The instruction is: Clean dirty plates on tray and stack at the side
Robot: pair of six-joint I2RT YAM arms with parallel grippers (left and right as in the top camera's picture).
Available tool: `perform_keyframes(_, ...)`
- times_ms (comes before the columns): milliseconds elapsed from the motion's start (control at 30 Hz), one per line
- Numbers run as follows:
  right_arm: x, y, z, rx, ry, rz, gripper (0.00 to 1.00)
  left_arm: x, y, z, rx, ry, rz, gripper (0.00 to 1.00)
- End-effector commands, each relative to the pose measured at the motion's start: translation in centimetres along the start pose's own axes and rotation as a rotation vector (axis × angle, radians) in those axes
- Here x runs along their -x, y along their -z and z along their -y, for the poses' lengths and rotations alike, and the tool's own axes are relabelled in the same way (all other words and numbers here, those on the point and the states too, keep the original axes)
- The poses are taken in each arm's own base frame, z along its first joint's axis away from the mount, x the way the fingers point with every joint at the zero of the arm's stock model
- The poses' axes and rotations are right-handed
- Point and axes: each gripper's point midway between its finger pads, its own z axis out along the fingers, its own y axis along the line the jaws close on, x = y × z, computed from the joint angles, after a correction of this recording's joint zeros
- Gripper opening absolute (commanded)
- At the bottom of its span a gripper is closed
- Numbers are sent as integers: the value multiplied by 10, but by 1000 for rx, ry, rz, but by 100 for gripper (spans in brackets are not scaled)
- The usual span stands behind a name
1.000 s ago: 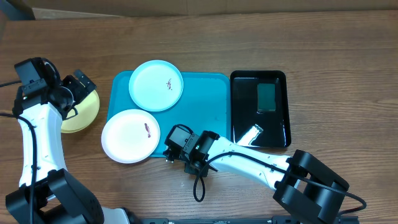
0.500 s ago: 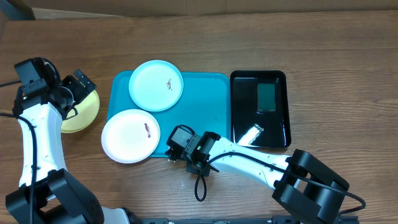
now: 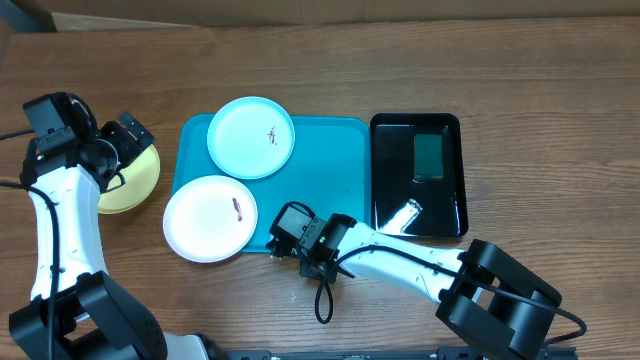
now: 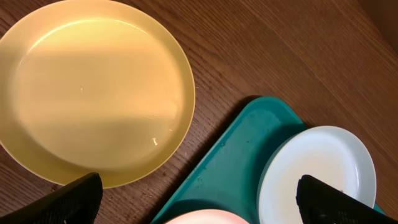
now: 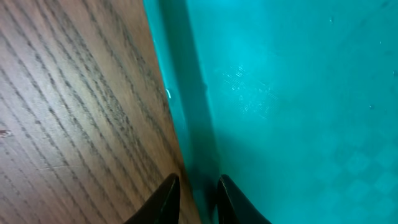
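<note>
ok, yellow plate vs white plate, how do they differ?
The yellow plate lies on the table left of the tray; the white plate sits on the tray's corner, overhanging it. The white plate has a reddish smear; the yellow plate shows none. Both are round, shallow and similar in size.

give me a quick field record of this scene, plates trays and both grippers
teal rectangular plastic tray: on wooden table, holds two plates
pale blue round plastic plate: on tray, far left corner, reddish smear
white round plastic plate: near left, overhanging tray's rim, reddish smear
yellow round plastic plate: on table left of tray, no smear visible
glossy black tray: right of teal tray, green sponge inside
left gripper: open, above yellow plate's edge
right gripper: fingers astride teal tray's near rim, grip unclear
</note>
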Motion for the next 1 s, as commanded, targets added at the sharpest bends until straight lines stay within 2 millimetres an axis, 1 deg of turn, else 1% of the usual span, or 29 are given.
perform_keyframes(0,0,6,-3,14,4,18,22,-1,-1,4,-12,9,-7,100)
perform_keyframes(167,0,6,-3,13,4,18,22,-1,-1,4,-12,9,-7,100)
perform_keyframes(467,0,6,-2,6,5,18,15,-1,-1,4,-12,9,-7,100)
perform_keyframes(633,-1,6,2,-20,8,10,15,-1,-1,4,-12,9,-7,100)
perform_keyframes(967,-2,6,2,-20,8,10,15,-1,-1,4,-12,9,-7,100)
